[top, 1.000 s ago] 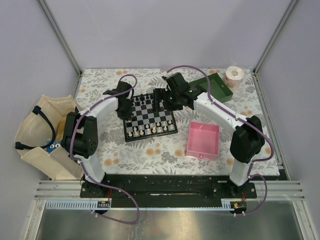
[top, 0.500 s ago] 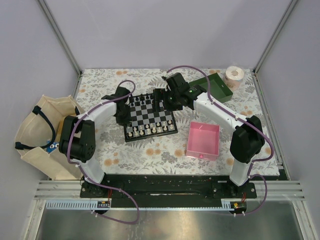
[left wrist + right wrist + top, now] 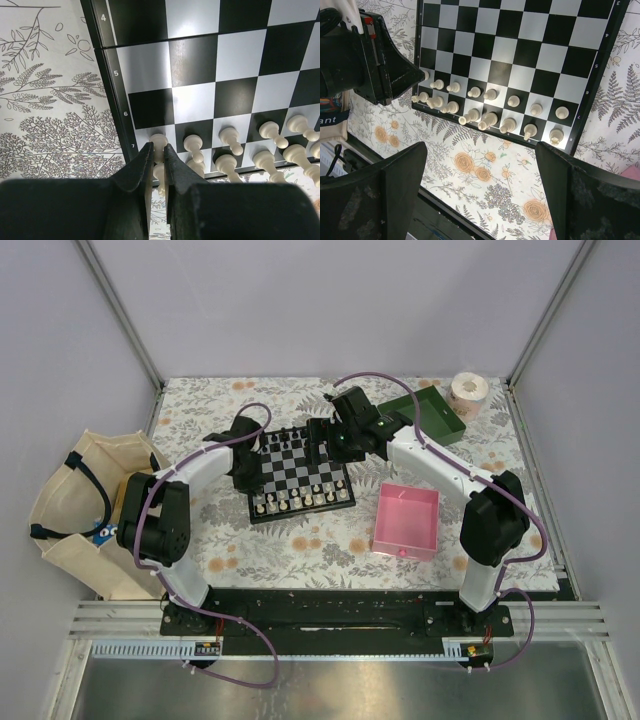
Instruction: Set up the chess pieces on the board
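Left gripper [image 3: 158,150]: fingers almost together, apparently pinched on the corner pawn [image 3: 159,140], which stands at the left edge of the board [image 3: 297,462], in the second row from the near side. Hazard: a crooked release or lift tips it into the neighbouring pawn [image 3: 192,143]. White pieces [image 3: 475,92]: two tight rows along the near edge; one fall may topple several. Board: flat on the table [image 3: 300,540] between both arms; a finger catching its border could shift it. Right gripper [image 3: 480,150]: jaws wide apart, empty, hovering over the board; hazard, clashing with the left arm [image 3: 195,465].
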`<state>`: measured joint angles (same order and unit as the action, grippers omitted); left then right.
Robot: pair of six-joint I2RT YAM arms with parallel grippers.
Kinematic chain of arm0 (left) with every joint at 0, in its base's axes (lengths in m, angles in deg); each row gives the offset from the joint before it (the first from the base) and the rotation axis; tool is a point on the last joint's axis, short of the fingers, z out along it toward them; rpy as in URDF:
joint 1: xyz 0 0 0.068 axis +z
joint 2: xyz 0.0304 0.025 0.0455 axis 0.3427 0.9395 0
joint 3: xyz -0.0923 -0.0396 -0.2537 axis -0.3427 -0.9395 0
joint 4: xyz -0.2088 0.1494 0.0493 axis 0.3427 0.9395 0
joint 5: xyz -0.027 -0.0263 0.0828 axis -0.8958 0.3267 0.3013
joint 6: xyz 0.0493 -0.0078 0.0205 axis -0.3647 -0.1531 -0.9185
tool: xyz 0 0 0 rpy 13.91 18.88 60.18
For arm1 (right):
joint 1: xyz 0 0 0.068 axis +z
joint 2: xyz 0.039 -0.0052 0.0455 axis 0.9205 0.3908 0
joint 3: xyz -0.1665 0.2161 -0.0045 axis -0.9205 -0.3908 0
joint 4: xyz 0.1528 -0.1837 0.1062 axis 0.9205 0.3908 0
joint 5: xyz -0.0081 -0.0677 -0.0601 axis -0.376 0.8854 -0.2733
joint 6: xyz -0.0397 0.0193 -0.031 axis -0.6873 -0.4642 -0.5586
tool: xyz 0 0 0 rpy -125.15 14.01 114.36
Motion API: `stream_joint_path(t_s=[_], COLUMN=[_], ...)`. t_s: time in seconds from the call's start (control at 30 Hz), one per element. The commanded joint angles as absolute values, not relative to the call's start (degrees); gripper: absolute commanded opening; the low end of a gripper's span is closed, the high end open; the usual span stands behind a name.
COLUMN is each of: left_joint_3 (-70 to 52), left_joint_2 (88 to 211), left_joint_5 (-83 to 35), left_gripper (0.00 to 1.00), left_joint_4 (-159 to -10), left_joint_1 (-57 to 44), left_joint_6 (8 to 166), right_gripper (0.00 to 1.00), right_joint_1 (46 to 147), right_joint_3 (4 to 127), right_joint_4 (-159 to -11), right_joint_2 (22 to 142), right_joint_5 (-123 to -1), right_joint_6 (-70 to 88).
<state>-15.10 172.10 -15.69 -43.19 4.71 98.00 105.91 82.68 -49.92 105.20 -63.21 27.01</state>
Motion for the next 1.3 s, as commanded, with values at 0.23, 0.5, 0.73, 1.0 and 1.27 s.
stream_joint_path(t_s=[0.23,0.5,0.73,1.0,1.27], left_joint_3=[-15.67,-16.11,-16.2,-15.14,-13.3], left_joint_2=[169.79,170.84,170.94,169.18,166.72], left_joint_5=[-16.47,-15.85,-15.85,-14.27,-11.29], left_gripper=[0.02,0.04,0.3,0.4,0.43], left_joint_4=[-44.18,-44.35,-44.71,-44.97,-44.71], left_joint_1=[4.13,4.13,4.13,4.04,4.13], left_joint_6=[98.42,98.16,98.77,99.21,99.21], right_gripper=[0.99,0.99,0.99,0.99,0.99], right_joint_1=[105.4,105.49,105.4,105.49,105.49], right_joint_3=[82.66,83.01,82.92,82.92,82.13], right_joint_4=[-51.35,-51.43,-51.43,-51.35,-51.35], right_joint_2=[104.69,104.95,104.77,104.95,104.42], right_joint_5=[-64.61,-64.87,-64.61,-64.52,-63.82], right_joint_6=[27.31,27.22,26.87,26.96,27.04])
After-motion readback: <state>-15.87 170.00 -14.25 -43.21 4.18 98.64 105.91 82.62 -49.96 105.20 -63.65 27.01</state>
